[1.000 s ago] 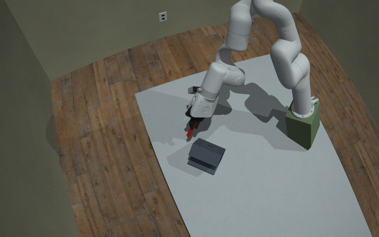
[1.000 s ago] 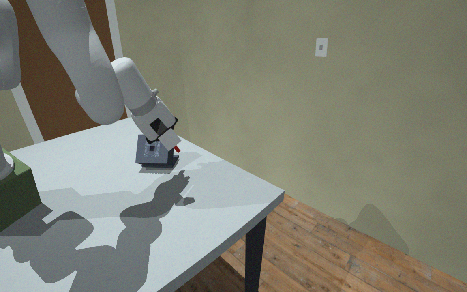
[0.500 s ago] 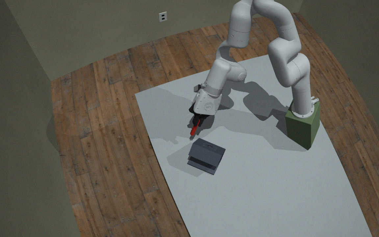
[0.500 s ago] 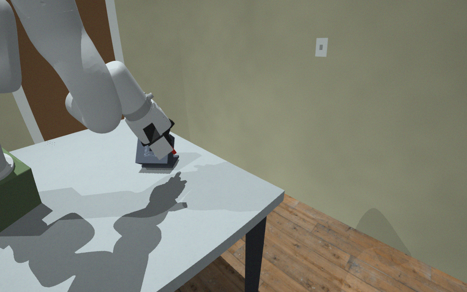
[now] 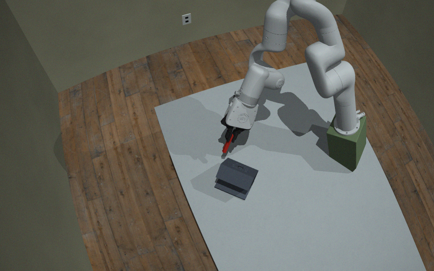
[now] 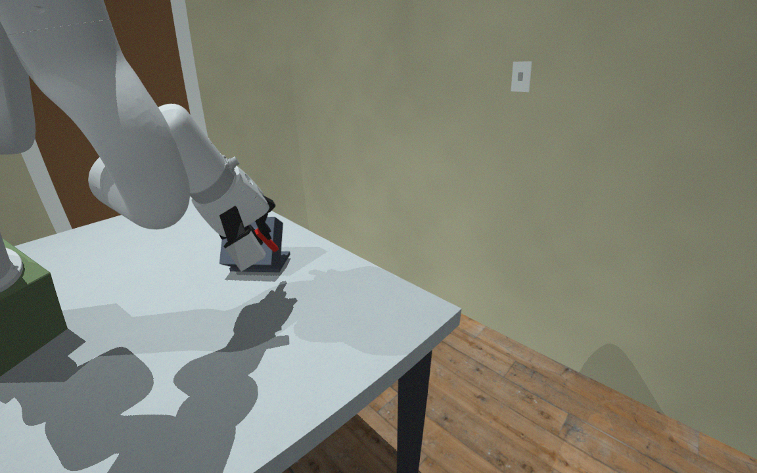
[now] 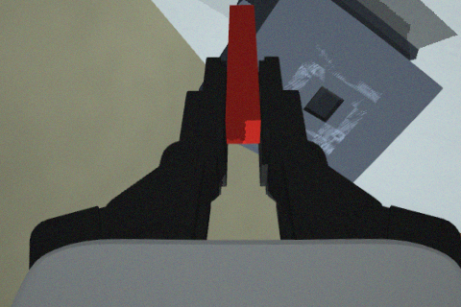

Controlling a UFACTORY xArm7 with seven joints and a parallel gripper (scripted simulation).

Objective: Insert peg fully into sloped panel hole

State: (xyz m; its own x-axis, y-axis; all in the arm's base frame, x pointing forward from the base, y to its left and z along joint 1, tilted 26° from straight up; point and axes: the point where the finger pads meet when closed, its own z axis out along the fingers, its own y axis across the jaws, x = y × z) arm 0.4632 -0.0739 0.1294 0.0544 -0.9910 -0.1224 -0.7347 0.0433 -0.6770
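Observation:
My gripper (image 5: 231,138) is shut on a red peg (image 5: 226,145) that sticks out past the black fingers, tilted down toward the table. The peg also shows in the wrist view (image 7: 244,73) between the fingers. The dark grey sloped panel block (image 5: 236,177) sits on the table just in front of the peg tip. In the wrist view its square hole (image 7: 323,103) lies to the right of the peg, and the peg tip overlaps the panel's upper left edge. In the exterior view the gripper (image 6: 260,235) and the peg (image 6: 266,240) hide most of the block (image 6: 263,249).
The arm's green base block (image 5: 346,141) stands on the table behind and to the right. The table's left edge (image 5: 174,168) runs close to the block, with wooden floor beyond. In the wrist view the wall fills the left side.

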